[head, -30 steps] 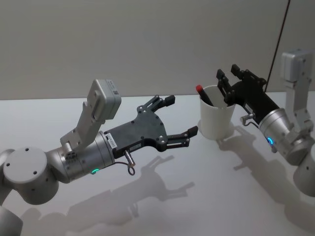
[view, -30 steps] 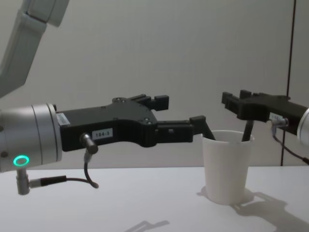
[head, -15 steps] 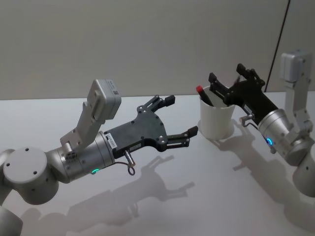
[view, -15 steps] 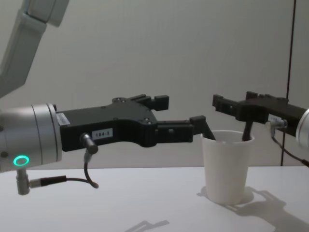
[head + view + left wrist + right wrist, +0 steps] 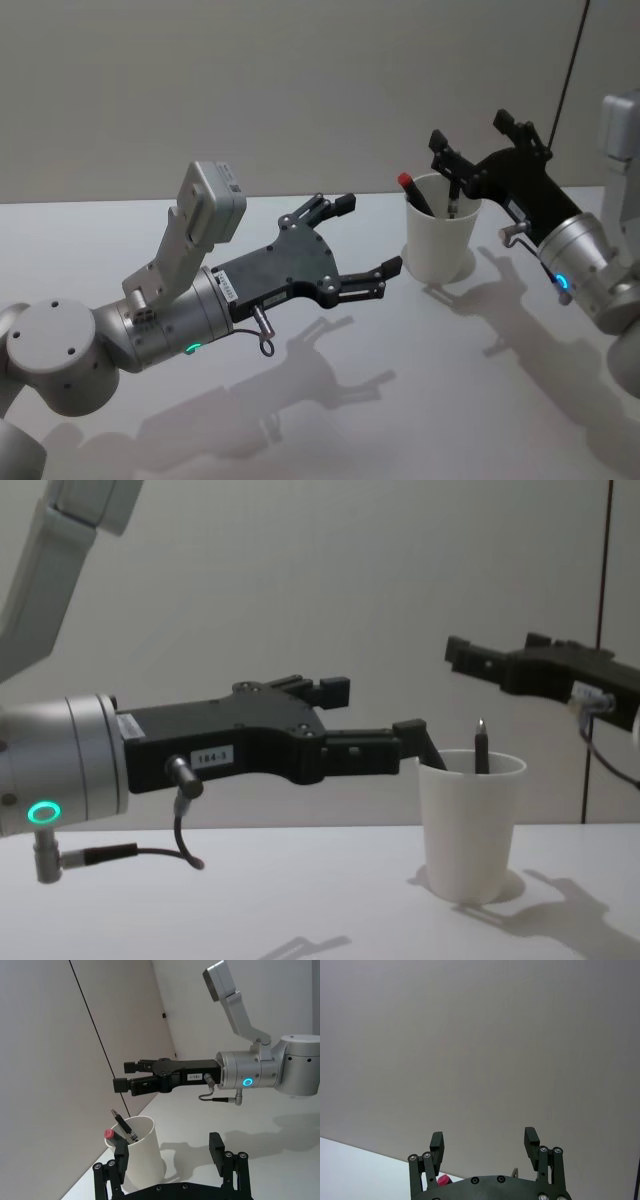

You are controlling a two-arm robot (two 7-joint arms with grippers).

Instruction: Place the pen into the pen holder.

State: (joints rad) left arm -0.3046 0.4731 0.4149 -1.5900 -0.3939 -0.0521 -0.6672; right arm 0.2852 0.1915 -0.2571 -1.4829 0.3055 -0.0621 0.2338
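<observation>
While my right gripper (image 5: 482, 146) hangs above the pen holder (image 5: 440, 243), its fingers are spread and grasp nothing. Pen (image 5: 451, 196) stands inside the white cup, tip up, leaning on the rim; a second, red-capped pen (image 5: 414, 193) rests beside it in the same cup. My left gripper (image 5: 364, 240) sits idle just left of the cup, jaws apart, over the white table (image 5: 420, 400).
</observation>
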